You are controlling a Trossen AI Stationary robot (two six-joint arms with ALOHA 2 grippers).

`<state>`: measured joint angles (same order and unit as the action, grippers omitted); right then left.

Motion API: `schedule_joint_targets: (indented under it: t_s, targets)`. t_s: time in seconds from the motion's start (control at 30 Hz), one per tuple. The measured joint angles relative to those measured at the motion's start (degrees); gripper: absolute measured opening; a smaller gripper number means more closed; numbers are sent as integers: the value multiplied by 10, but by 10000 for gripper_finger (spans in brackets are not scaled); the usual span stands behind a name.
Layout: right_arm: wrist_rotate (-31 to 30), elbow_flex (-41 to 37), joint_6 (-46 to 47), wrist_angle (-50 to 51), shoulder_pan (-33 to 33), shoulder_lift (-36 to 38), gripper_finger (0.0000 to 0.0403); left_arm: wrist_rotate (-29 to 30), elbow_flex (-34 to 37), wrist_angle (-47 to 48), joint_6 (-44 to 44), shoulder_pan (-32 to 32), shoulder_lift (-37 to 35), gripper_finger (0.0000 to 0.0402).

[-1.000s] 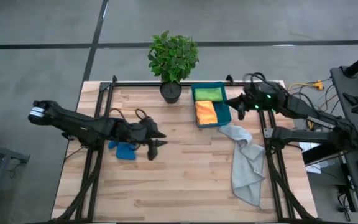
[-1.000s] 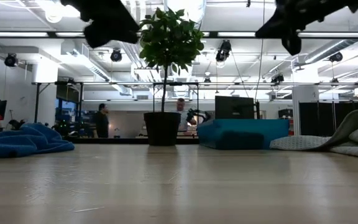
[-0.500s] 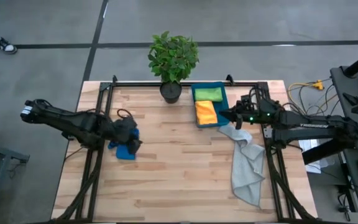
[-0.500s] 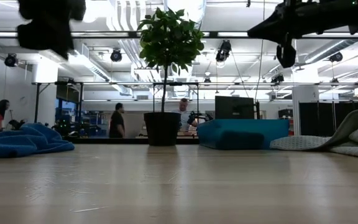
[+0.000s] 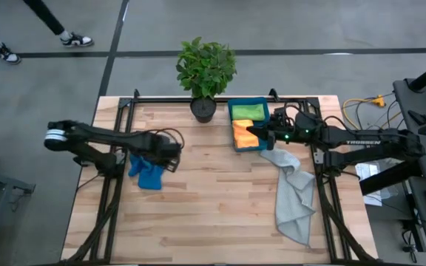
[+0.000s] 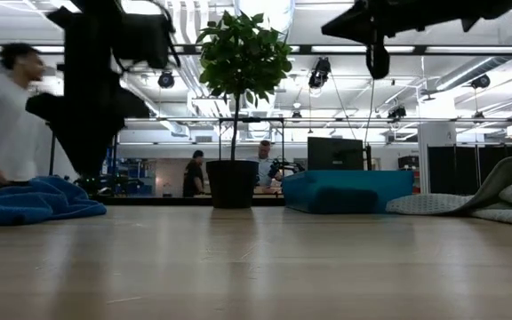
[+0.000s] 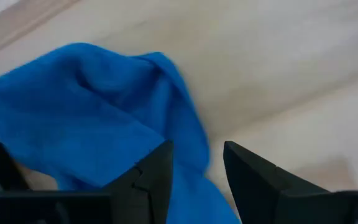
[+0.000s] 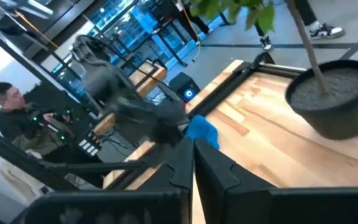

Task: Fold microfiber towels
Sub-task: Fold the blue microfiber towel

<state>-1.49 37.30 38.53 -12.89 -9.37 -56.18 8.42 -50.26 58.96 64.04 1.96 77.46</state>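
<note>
Your left gripper hangs right over the blue towel, fingers apart with a narrow gap, holding nothing; the cloth lies crumpled just under and beside them. Your right gripper sits above the orange towel in the teal bin, fingers pressed together, probably empty, though the wrist view is poor. The lime green towel lies just beyond it. The pale grey towel trails off on the near side of the right gripper.
</note>
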Motion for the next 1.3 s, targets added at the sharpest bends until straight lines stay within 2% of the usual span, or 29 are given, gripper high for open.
schedule_joint_targets:
  t_s: [0.17, 0.4, 0.67, 1.07, 1.17, 1.3]
  targets:
    - [27, 39, 2, 5, 11, -28, 9, -4, 0, 0, -49, 50, 68, 129]
    - [32, 60, 0, 7, 56, -39, 9, -37, -4, -46, -105, 59, 105, 129]
    - [29, 59, 0, 7, 104, -37, 9, -41, 0, -79, -104, 61, 85, 129]
    - [28, 59, 14, 6, 120, -32, 9, -39, 28, -97, -77, 62, 148, 128]
    - [28, 59, 14, 6, 134, -32, 9, -50, 40, -109, -89, 62, 149, 105]
    - [28, 59, 10, 6, 153, -32, 9, -77, 50, -131, -126, 63, 148, 21]
